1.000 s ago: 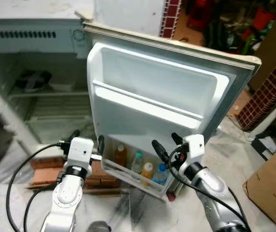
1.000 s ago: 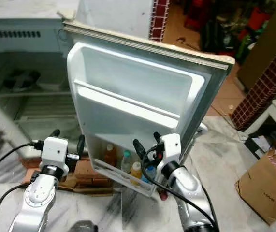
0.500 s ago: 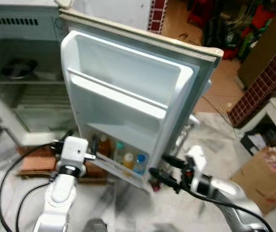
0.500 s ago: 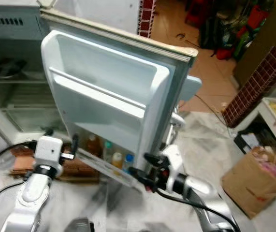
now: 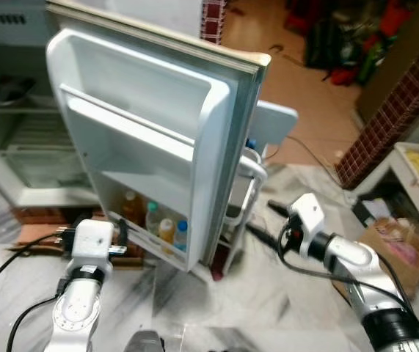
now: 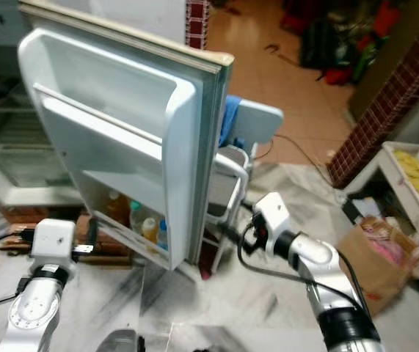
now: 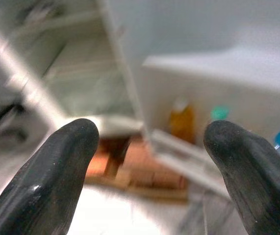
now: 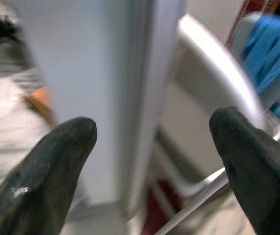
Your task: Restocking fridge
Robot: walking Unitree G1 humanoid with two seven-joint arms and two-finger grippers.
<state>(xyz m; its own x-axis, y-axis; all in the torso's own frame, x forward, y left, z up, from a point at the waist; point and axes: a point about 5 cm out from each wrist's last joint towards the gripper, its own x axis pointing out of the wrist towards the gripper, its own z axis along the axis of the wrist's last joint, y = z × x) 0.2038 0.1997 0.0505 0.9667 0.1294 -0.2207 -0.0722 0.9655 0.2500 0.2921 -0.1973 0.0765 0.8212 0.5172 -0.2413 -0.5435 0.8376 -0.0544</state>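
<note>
White fridge door (image 5: 143, 132) stands wide open, hinged off the white fridge body (image 5: 18, 147) at far left; lowest door shelf holds small drink bottles (image 5: 154, 220): amber, teal-capped, orange, blue-capped.

Left gripper (image 5: 92, 233) hangs low, just in front of that bottle shelf, fingers spread apart, nothing between them. Its wrist camera looks straight at the amber bottle (image 7: 181, 120), with the stacked red bricks (image 7: 130, 166) under the fridge below it.

Right gripper (image 5: 264, 218) is beyond the door's free edge, fingers parted and empty, pointing at the door's edge face (image 8: 144, 98) and the white metal chair frame (image 8: 223, 93) behind, blue cloth (image 8: 267, 46) draped on it.

Judgement: step in hand is door handling, either closing or steadying. To do well: place the right fingers on the outer face near the free edge and push slowly. Draw the left gripper clear of the shelf first; a jolt could tip the bottles.
</note>
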